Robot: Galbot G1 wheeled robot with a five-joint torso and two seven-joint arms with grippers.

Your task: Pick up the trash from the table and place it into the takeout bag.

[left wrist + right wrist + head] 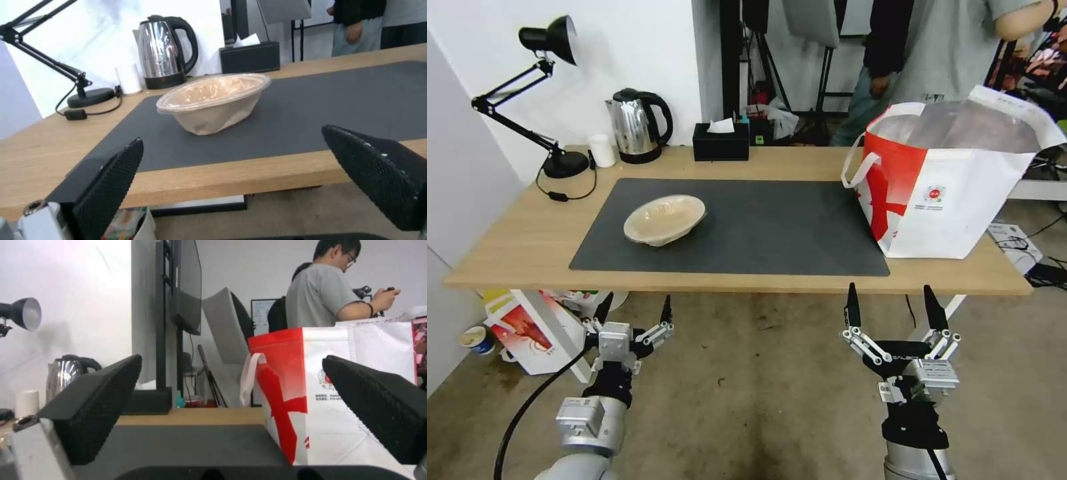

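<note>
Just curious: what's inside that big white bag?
The bag stands open on the table; silvery lining shows near its top. Its walls hide whatever lies lower down.

A long light-wood rectangular table (514, 247) carries a large dark grey mat (760, 227). On the mat sits a shallow beige bowl (664, 219), tilted, and beside the mat a large white takeout bag with a red side panel (947, 193). Along the far edge stand a black desk lamp (564, 163), a small white cup (603, 151), a steel kettle (637, 127) and a black tissue box (720, 141).
</note>
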